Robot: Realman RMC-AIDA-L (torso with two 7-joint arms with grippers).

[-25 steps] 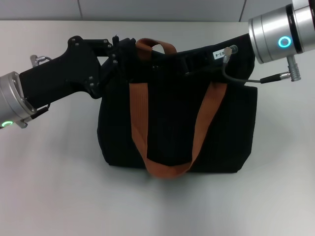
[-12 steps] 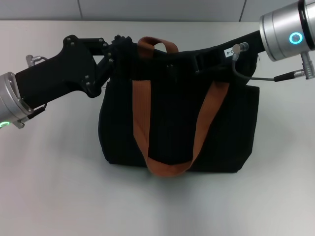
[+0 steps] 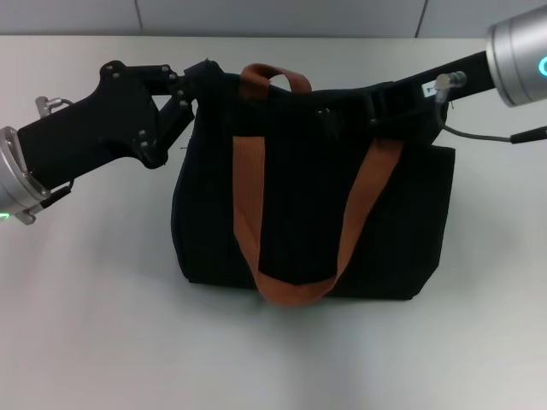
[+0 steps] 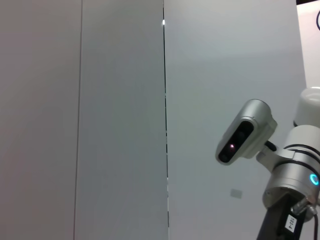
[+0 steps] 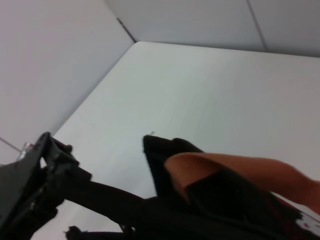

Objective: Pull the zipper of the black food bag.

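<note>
The black food bag [image 3: 312, 205] stands upright at mid-counter [image 3: 85, 342], its orange-brown straps [image 3: 248, 205] hanging down the near face. Our left gripper [image 3: 195, 81] is at the bag's top left corner, fingers closed narrow on the fabric there, apparently bracing it. Our right gripper [image 3: 380, 102] sits on the top seam just right of the bag's middle; black fingers against black fabric, so we cannot tell whether they pinch anything. The zipper pull itself is not resolvable in any view; we judge it lies under or just beside the right gripper. The right wrist view shows the bag's corner [image 5: 165, 150] and a strap [image 5: 235, 172], with no clear opening visible. Estimate: pull just right of the middle, the stretch to the right end possibly left.
</note>
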